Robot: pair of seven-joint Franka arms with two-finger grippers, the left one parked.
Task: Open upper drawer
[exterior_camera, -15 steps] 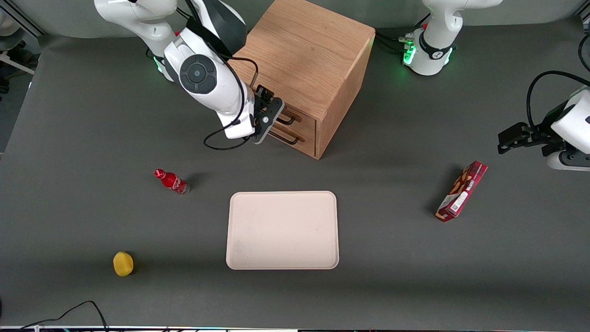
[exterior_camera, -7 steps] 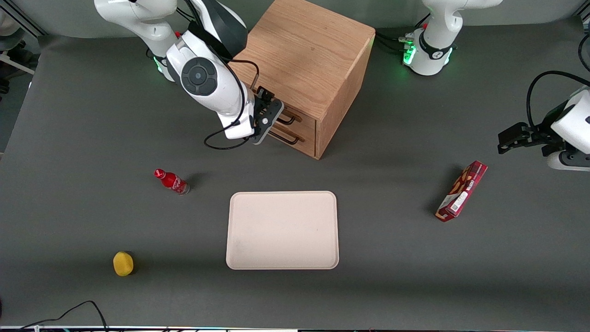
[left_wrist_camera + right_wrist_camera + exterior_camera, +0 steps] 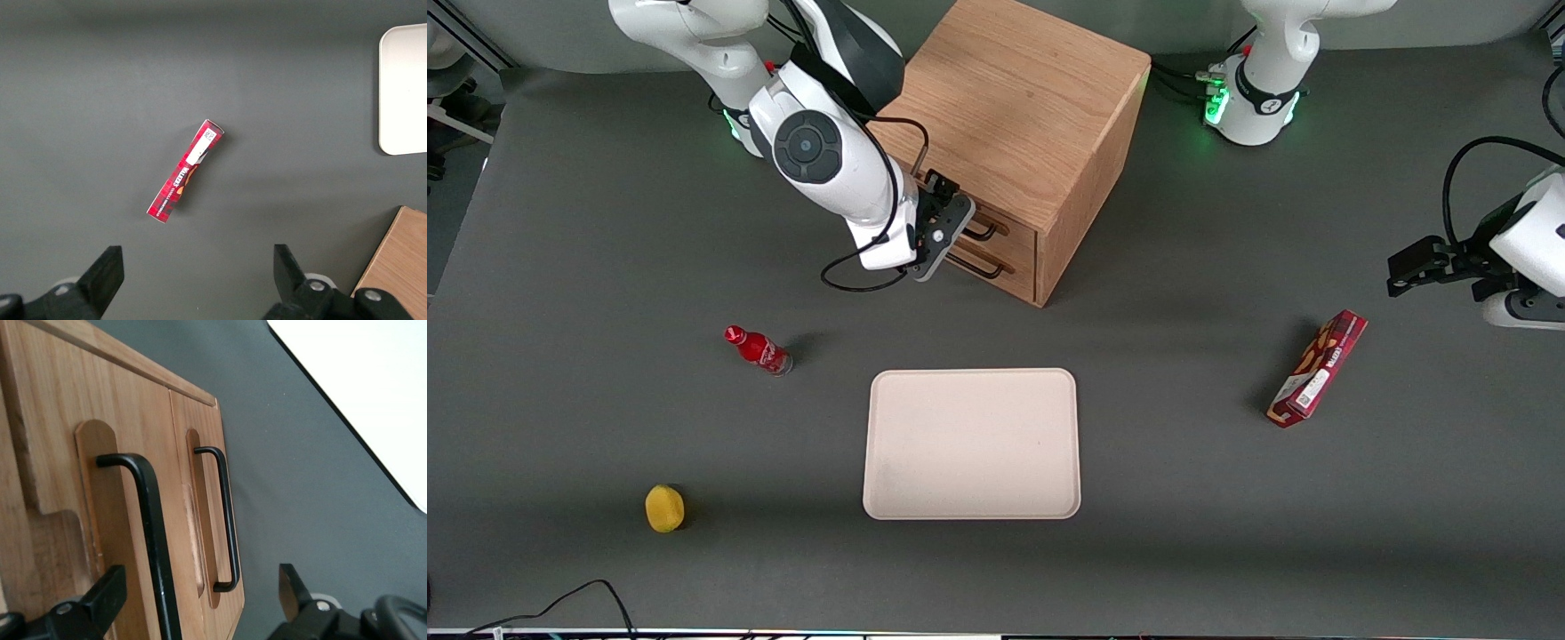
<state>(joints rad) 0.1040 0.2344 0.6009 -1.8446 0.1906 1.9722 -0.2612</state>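
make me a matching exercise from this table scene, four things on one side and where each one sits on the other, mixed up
Things:
1. gripper
2. red bottle
3. yellow ball
4. snack box

Places:
A. toward the parked arm's end of the table
B. nearest the front camera, toward the working arm's end
C. at the upper drawer handle, in front of the cabinet
D. standing beside the tray, toward the working arm's end

Pairs: 1-C, 2-D, 3-B, 4-A

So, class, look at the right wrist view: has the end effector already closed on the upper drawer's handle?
No. The end effector is open, its fingers spread either side of the upper drawer's handle without touching it.
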